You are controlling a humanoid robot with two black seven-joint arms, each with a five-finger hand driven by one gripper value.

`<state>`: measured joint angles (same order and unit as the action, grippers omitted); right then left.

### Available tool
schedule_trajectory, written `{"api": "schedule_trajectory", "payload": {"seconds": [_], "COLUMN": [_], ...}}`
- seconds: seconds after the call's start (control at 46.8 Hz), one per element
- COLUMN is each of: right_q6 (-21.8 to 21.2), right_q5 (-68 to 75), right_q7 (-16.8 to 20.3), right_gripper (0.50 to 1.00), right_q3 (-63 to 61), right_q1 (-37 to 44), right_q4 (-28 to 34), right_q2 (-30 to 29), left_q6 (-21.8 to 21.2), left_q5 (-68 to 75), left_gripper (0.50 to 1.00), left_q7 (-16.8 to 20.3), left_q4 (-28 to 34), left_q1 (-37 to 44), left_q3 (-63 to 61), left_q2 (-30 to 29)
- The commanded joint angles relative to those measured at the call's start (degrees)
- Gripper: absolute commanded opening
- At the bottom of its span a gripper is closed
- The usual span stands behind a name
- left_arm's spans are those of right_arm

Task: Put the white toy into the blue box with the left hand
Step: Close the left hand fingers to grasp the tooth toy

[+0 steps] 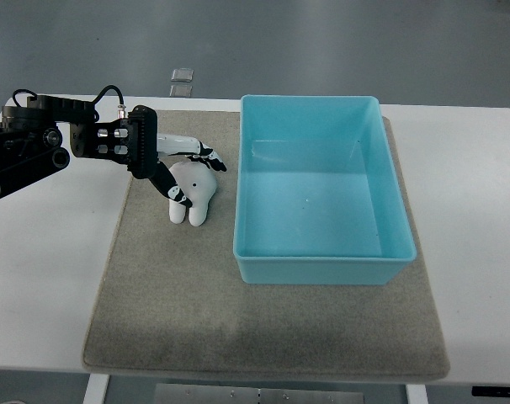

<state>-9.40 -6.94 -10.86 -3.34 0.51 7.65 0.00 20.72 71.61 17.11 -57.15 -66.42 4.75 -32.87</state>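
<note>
A white toy (193,195) lies on the grey mat (171,295), just left of the blue box (322,269). My left hand (190,174) comes in from the left edge and sits over the toy's upper part. Its fingers (206,155) reach along the toy's far side and the thumb (176,194) lies on its left side. The fingers are spread and not closed on the toy, which rests on the mat. The blue box is open-topped and holds nothing. The right hand is out of view.
The mat lies on a white table (45,278). The box takes up the mat's right half. Grey floor (322,42) lies beyond the table's far edge.
</note>
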Motion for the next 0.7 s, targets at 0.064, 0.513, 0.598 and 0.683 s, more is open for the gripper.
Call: {"api": "schedule_trajectory", "payload": {"seconds": [0.064,0.513,0.598,0.683], "right_q6": [0.00,0.00,0.00,0.00], "right_q5": [0.00,0.00,0.00,0.00], "right_q7": [0.05,0.05,0.05,-0.04], "right_gripper": [0.936,0.936,0.936,0.936], "right_q3": [0.00,0.00,0.00,0.00], "right_q1": [0.02,-0.07,0.02,0.02], "right_q4": [0.00,0.00,0.00,0.00], "right_q2": [0.00,0.00,0.00,0.00], "left_q6": [-1.12,-2.09,-2.09,-2.09], "left_q5": [0.02,-0.07,-0.15,-0.24], "left_gripper": [0.703,0.518,0.518,0.518], "left_q7": [-0.15,-0.24,-0.24,-0.24], "left_q4": [0.11,0.19,0.19,0.19], "left_q1": [0.15,-0.46,-0.64,-0.73], "left_q3": [-0.09,0.09,0.44,0.79], "left_q2": [0.00,0.00,0.00,-0.09]}}
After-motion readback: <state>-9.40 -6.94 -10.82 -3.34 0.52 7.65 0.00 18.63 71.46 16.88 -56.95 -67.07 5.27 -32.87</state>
